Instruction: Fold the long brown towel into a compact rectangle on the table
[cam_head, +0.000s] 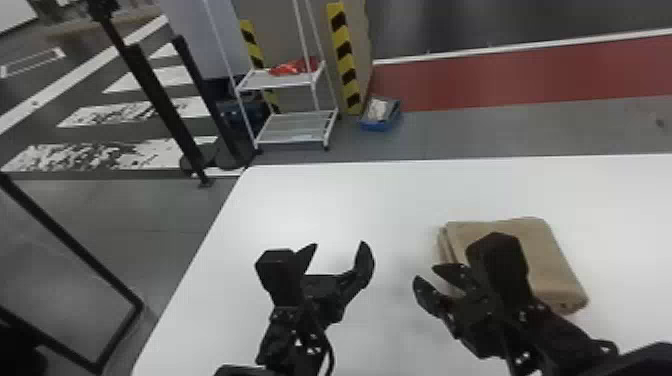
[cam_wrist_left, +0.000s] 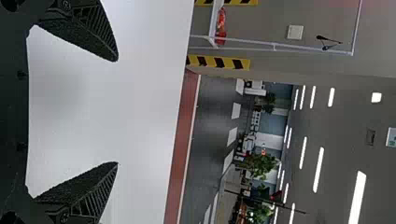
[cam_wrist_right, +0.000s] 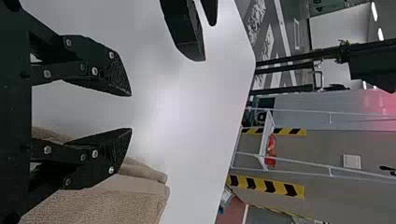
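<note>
The brown towel (cam_head: 537, 250) lies folded into a thick, compact rectangle on the right part of the white table (cam_head: 320, 200). Over its left side stands my right gripper (cam_head: 427, 272), open and holding nothing, covering part of the towel. Left of it, above bare table, is my left gripper (cam_head: 340, 247), also open. The left wrist view has the left gripper (cam_wrist_left: 116, 112) with its fingers wide apart and nothing between them. In the right wrist view the towel (cam_wrist_right: 107, 200) shows stacked folded edges beside and behind one finger of the right gripper (cam_wrist_right: 130, 112).
Beyond the table's far edge stand a white wire rack (cam_head: 297, 125), a blue bin (cam_head: 381, 115) and yellow-black striped posts (cam_head: 345, 60). Black stands (cam_head: 160, 100) rise behind the table's left corner. The two grippers are close to each other.
</note>
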